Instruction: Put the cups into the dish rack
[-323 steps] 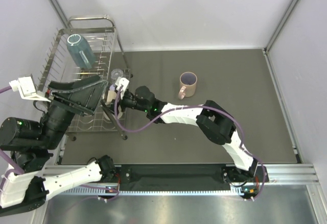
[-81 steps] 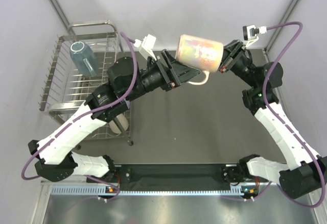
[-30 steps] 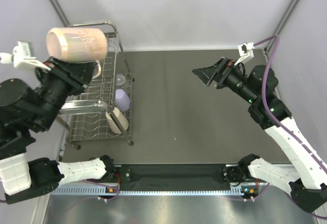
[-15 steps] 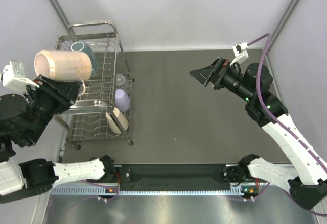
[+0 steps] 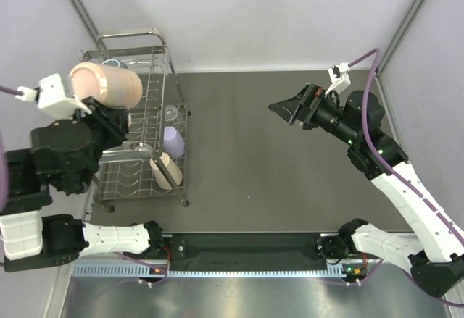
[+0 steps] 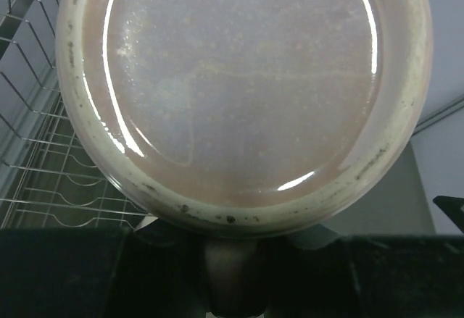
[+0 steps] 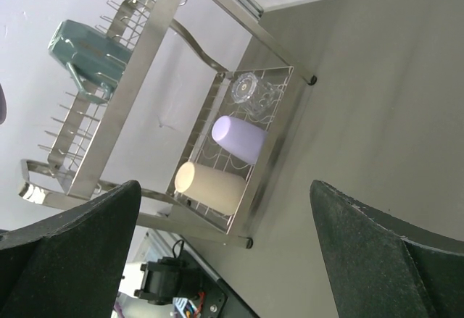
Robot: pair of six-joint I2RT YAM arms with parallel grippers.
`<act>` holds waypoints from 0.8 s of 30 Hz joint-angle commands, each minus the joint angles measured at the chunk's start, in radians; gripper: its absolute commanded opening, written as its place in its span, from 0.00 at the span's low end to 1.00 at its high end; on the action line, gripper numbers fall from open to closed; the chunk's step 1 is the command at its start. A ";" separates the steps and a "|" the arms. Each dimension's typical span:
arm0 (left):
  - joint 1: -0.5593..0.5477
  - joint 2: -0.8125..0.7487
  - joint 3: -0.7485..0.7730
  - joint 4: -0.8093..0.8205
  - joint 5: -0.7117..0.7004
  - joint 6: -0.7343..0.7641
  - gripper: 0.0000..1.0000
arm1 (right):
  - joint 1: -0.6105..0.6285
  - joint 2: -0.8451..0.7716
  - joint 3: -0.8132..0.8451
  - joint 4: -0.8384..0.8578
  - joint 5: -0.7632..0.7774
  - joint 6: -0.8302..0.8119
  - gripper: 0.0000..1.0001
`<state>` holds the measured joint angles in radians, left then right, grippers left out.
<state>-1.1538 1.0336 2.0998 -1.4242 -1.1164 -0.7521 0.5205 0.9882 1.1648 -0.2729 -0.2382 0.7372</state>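
Left tool (image 5: 107,112) pinching pink handled mug (image 5: 106,84), glossy speckled glaze, pale base ring, right tool (image 5: 288,108) spread

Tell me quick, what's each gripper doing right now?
Left gripper: closed, holding the pink mug.
Right gripper: open, holding nothing.

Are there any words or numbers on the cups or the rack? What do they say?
None to read.
The pink mug, purple cup, beige cup, blue-green cup, glass and rack show no writing, labels or numbers in any view.
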 commanded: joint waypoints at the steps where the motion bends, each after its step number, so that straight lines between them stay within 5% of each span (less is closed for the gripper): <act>1: -0.007 0.051 -0.003 0.018 -0.062 0.097 0.00 | 0.004 -0.022 -0.008 0.004 -0.003 0.004 1.00; 18: 0.009 0.138 -0.072 0.336 0.027 0.370 0.00 | 0.003 -0.037 -0.062 -0.003 -0.021 0.028 1.00; 24: 0.156 0.195 -0.044 0.400 0.234 0.430 0.00 | 0.004 -0.072 -0.083 -0.017 -0.010 0.030 1.00</act>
<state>-1.0664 1.2182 2.0102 -1.1980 -0.9684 -0.3904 0.5205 0.9565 1.0851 -0.2916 -0.2474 0.7624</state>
